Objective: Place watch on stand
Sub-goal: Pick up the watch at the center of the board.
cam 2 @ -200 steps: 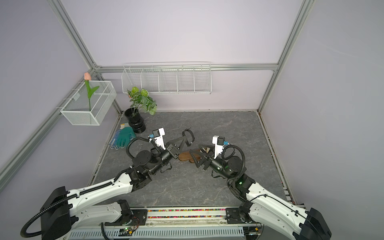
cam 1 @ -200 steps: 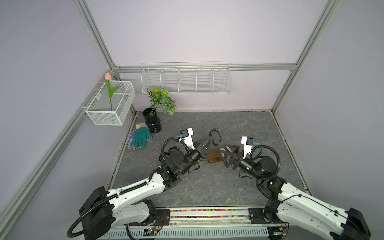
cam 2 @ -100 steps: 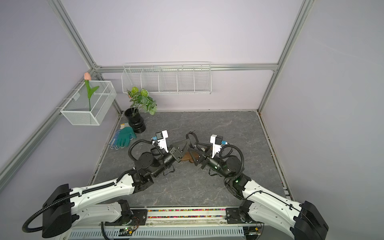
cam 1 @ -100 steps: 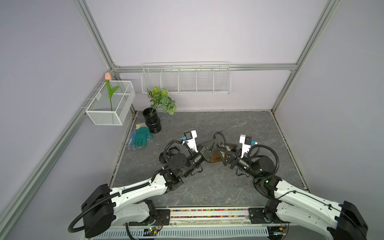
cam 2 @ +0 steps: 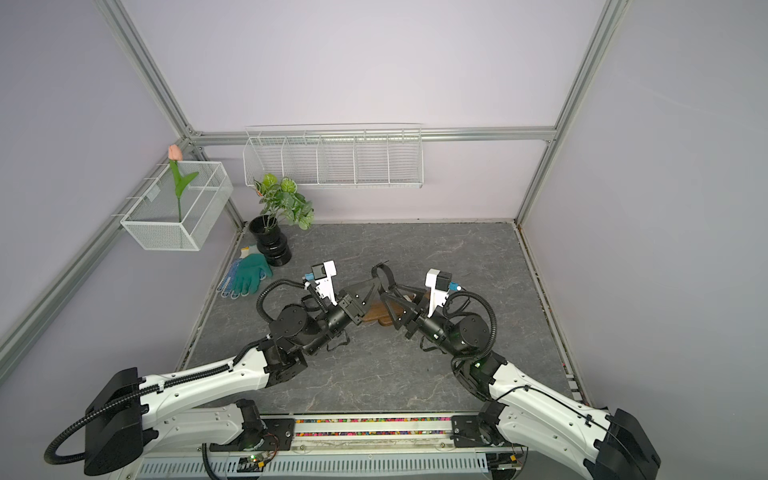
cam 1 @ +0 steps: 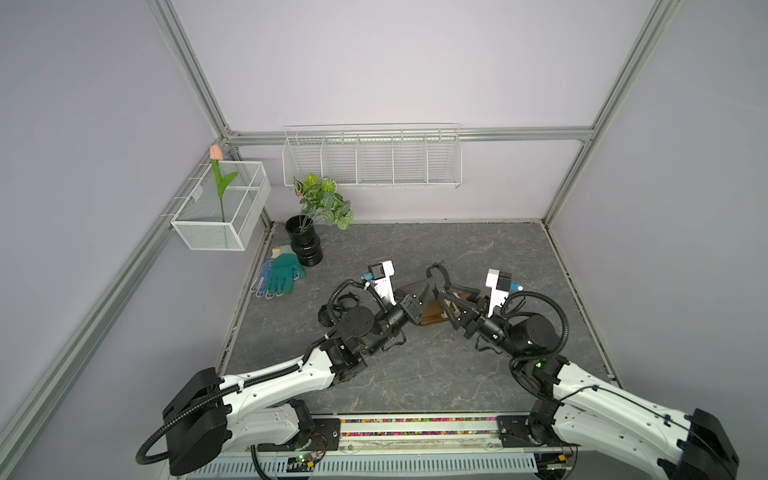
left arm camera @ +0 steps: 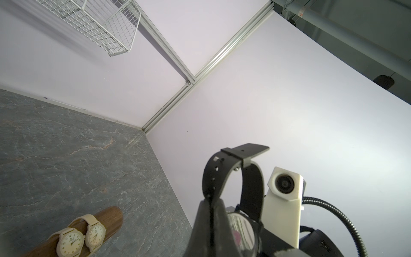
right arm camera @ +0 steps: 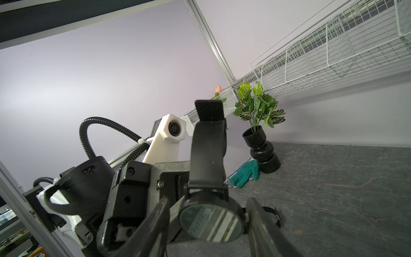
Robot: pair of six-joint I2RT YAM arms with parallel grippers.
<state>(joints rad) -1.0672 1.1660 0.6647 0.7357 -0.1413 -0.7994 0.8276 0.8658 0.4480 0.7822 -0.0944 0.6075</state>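
A black watch (cam 1: 436, 277) hangs in the air above the brown wooden stand (cam 1: 432, 318) at mid-table. My left gripper (left arm camera: 211, 202) is shut on its strap (left arm camera: 213, 178), seen pinched between the pads. My right gripper (right arm camera: 208, 201) faces it, its jaws astride the round watch case (right arm camera: 211, 220); one finger (right arm camera: 255, 213) is against the case's side, while the other finger (right arm camera: 160, 213) stands a little off it. In both top views the two grippers (cam 2: 376, 286) (cam 2: 388, 291) meet at the watch (cam 2: 384, 276). Two beige watches (left arm camera: 70, 242) (left arm camera: 95, 233) sit on the stand (left arm camera: 111, 218).
A black ribbed vase (cam 1: 305, 245) with a green plant stands at the back left, with a green glove (cam 1: 282, 276) beside it. A black band (cam 1: 347, 298) lies on the table by the left arm. Wire baskets (cam 1: 372, 160) (cam 1: 220, 212) hang on the walls.
The left arm has held the black watch almost still above the stand. The right arm has moved in to meet it, and its jaws have narrowed around the watch case.
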